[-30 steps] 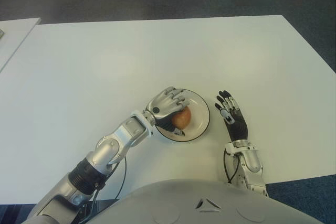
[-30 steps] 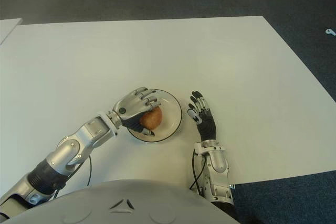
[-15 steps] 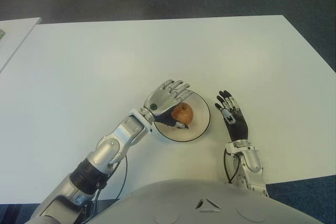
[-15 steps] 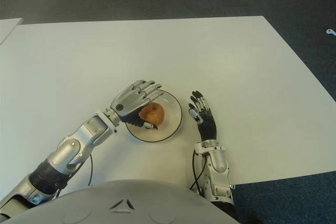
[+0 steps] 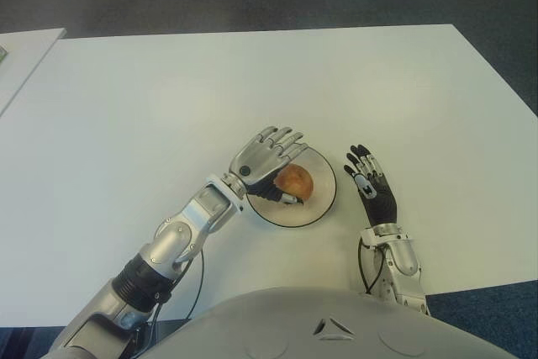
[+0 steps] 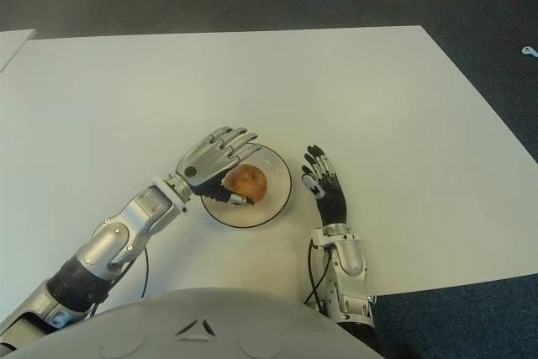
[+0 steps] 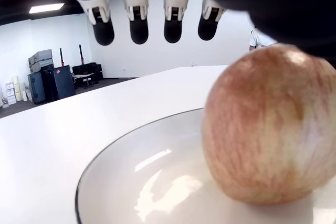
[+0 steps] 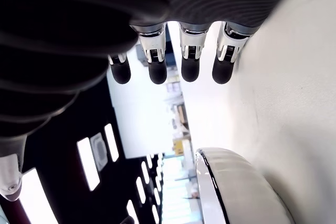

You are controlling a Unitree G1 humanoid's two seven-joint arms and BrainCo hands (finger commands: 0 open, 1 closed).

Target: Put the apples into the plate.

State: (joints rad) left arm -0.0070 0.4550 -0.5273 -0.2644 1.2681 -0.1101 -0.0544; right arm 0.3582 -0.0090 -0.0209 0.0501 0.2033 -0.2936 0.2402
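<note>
1. The apple (image 5: 295, 181) sits inside the plate (image 5: 324, 201), resting on its own; it looks placed, with no other apple in sight.
2. The left hand (image 5: 263, 160) hovers over the plate's left rim with fingers spread and holding nothing, probably so the fruit can settle.
3. The right hand (image 5: 370, 183) shows just right of the plate, fingers straight and apart, empty and idle.
4. The white bench (image 5: 151, 107) carries nothing else nearby, so nothing blocks the left hand from drawing away.
</note>
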